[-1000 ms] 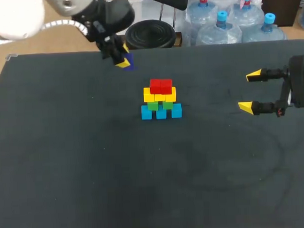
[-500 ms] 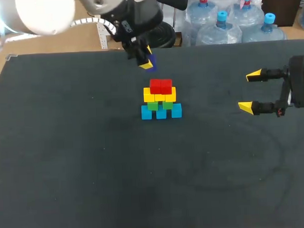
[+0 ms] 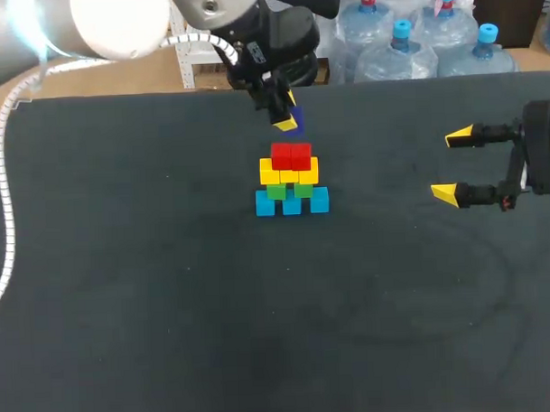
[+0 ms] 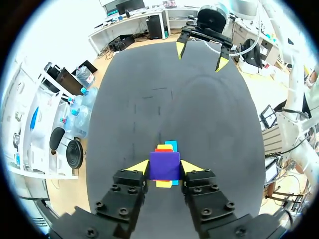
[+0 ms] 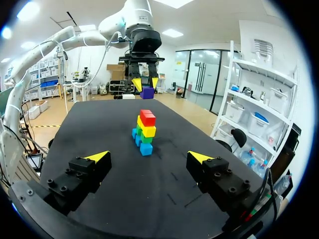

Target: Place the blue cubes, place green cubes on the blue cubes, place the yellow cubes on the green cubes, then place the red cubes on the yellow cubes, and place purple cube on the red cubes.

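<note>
Head: left claw (image 3: 287, 115) is pinching the purple cube (image 3: 295, 117) in the air, just at 12 o'clock of the red cubes (image 3: 290, 156). These are topping yellow cubes (image 3: 289, 175), green cubes (image 3: 276, 191) and blue cubes (image 3: 292, 204) on the table (image 3: 170, 309). Right claw (image 3: 454, 164) is resting spread at 3 o'clock, well apart.
Left wrist: both tips are pressing the purple cube.
Right wrist: red cubes are standing ahead of parted fingers.

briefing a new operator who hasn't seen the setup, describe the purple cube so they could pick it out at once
On the dark table stands one stack of coloured cubes, red on top. Above it hangs the left pincer, with the purple cube gripped between its yellow tips. It is the only purple one, and the only cube held in the air.
</note>
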